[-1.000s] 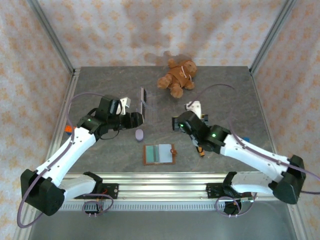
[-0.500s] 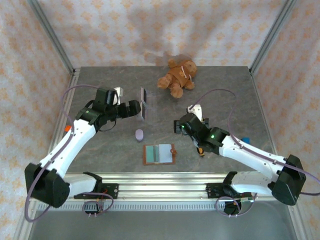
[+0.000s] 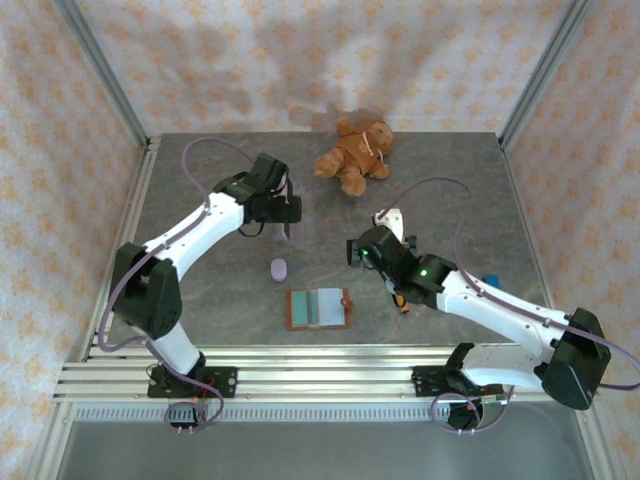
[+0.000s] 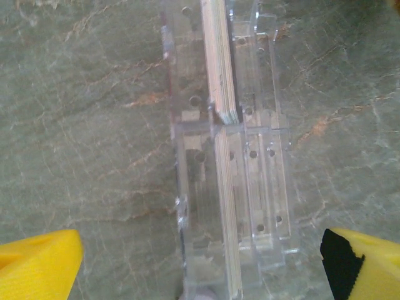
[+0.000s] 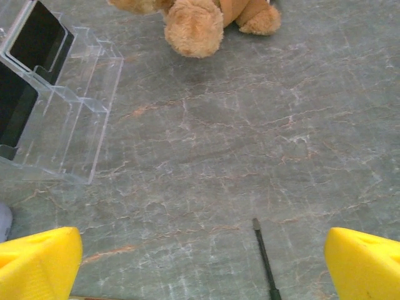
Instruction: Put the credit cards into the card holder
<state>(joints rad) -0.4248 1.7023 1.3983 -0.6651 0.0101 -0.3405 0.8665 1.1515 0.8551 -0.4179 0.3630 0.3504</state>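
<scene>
Desk [image 3: 470, 190]: grey stone-look top w/ pale & rust-coloured veins, matte, evenly lit. Back wall [image 3: 420, 60] & both side walls: cream fabric-like covering w/ repeating orange flower print. Soft blurry shadows fall across the back wall. Silver metal left post [image 3: 102, 70] & right post [image 3: 542, 70] slant up from desk's far corners. Near edge: slotted aluminium rails [image 3: 330, 375] run side to side. Below them, a plain grey surface [image 3: 320, 455].

A teddy bear [image 3: 353, 152] lies beyond the clear rack [image 5: 69, 125], purple lump [image 3: 279, 269] nearer.
</scene>
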